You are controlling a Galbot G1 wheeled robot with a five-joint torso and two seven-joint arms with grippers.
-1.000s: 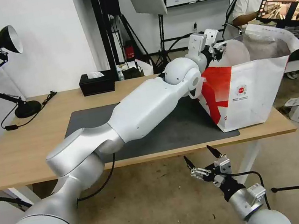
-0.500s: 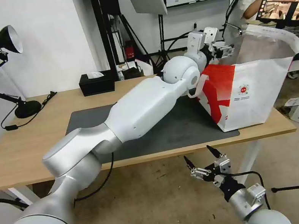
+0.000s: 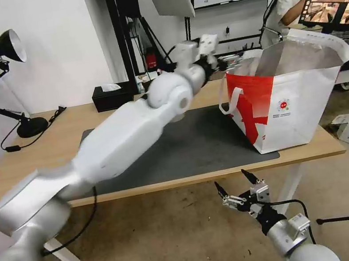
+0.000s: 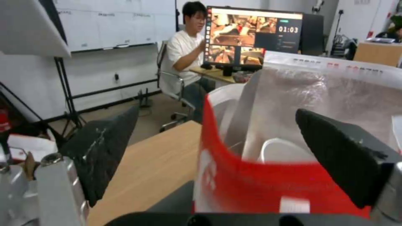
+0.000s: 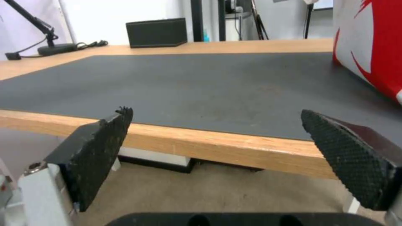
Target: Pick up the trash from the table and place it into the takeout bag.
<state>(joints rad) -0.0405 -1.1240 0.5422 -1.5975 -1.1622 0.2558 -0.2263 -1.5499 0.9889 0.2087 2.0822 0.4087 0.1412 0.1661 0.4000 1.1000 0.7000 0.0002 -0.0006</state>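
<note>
– While the left tool (image 3: pixel 226 59) hangs by the takeout bag (image 3: pixel 289 105), what's in it?
– Nothing; its textured black pads gape wide before the crinkled foil lining.
– And the right tool (image 3: pixel 237 187)?
– Spread, empty, below the wooden desk (image 3: pixel 32 169) edge.

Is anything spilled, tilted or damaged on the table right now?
Nothing stands out. The bag stands upright on the table, mouth open, nothing spilled beside it. The left gripper, open, is beside its rim.

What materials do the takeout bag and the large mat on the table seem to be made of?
The takeout bag: probably coated paper or woven plastic outside, smooth and stiff; its lining looks like silver foil, shiny and creased. The mat: likely rubber or felt, matte dark grey, finely textured. The table: light wood-grain top.
</note>
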